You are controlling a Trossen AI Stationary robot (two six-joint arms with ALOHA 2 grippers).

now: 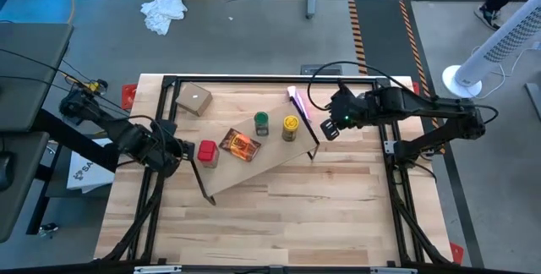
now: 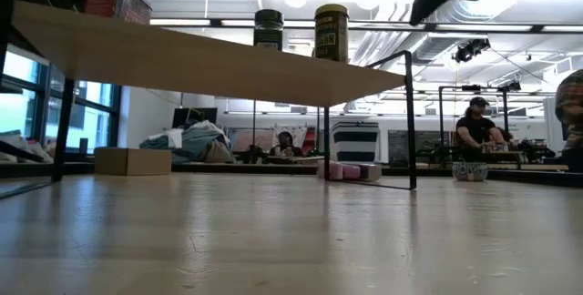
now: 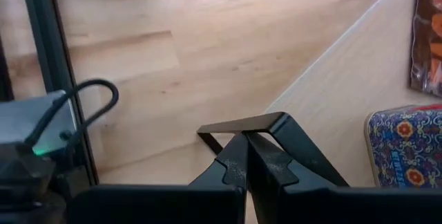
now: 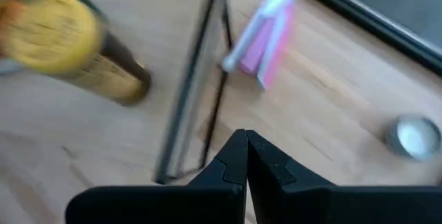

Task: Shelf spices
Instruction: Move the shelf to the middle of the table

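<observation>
The shelf (image 1: 254, 151), a light wood plank on thin black end frames, stands slantwise on the table. On it stand the red boxy container (image 1: 207, 151), the flat orange-brown packet (image 1: 239, 145), the green-lidded jar (image 1: 261, 123) and the yellow jar (image 1: 290, 127). My left gripper (image 1: 181, 149) is shut at the shelf's left end, beside the red container (image 3: 404, 148). My right gripper (image 1: 326, 130) is shut and empty, up in the air past the shelf's right end frame (image 4: 193, 92), near the yellow jar (image 4: 62, 37). My left gripper's shut fingertips (image 3: 243, 148) stand right at the top bar of the shelf's black left end frame (image 3: 238, 123), coming from the table's left. I cannot tell whether they touch it.
A pink-purple packet (image 1: 297, 103) lies on the table behind the shelf's right end, with a small round silver tin (image 4: 413, 135) near it. A tan cardboard box (image 1: 194, 99) stands at the far left. The near half of the table (image 1: 279, 215) is bare wood.
</observation>
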